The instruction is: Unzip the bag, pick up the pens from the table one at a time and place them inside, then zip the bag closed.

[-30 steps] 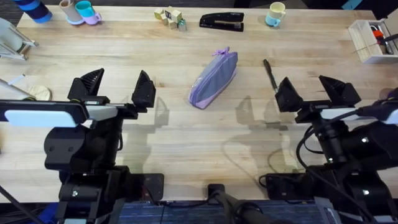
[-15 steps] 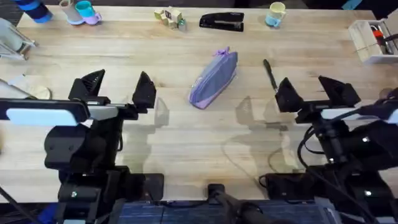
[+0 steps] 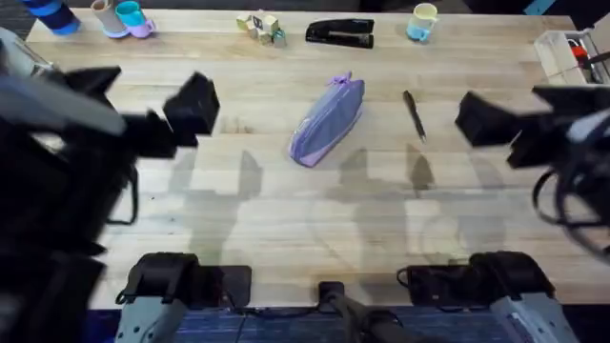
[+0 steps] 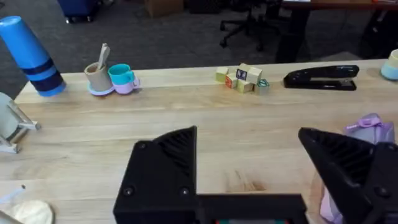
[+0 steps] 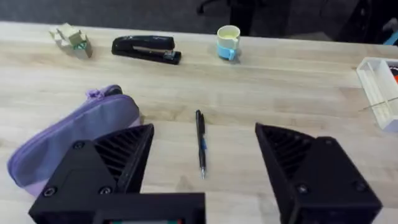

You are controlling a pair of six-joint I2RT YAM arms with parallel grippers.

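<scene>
Bag (image 3: 328,121) and pen (image 3: 414,115) lie flat on the table (image 3: 286,219), and you hold neither one. The bag is zipped shut and lies at a slant, with its tufted end pointing to the far side of the table. The pen lies alone on the wood, a little way off the bag.

Your left gripper (image 4: 249,171) is wide open with nothing between its fingers. It hangs above the table. From above it looks big and blurry (image 3: 152,110). The bag's tufted end (image 4: 370,127) pokes out just past its right finger, so the bag sits ahead and off to that gripper's right side.

Your right gripper (image 5: 202,177) is wide open too, and it holds nothing. The pen (image 5: 200,149) lies right ahead of it, in line with the gap between the two fingers, not touching either one. The bag (image 5: 74,140) sits beside the gripper's left finger and partly behind it. From above you can see this gripper (image 3: 515,119) as a dark blur, with the pen between it and the bag.

Far past both grippers, along the back edge of the table, there is a black stapler (image 3: 339,33), some small blocks (image 3: 261,27), a pale yellow mug (image 3: 420,21), a blue bottle (image 4: 31,56) and some small cups (image 4: 111,78).
</scene>
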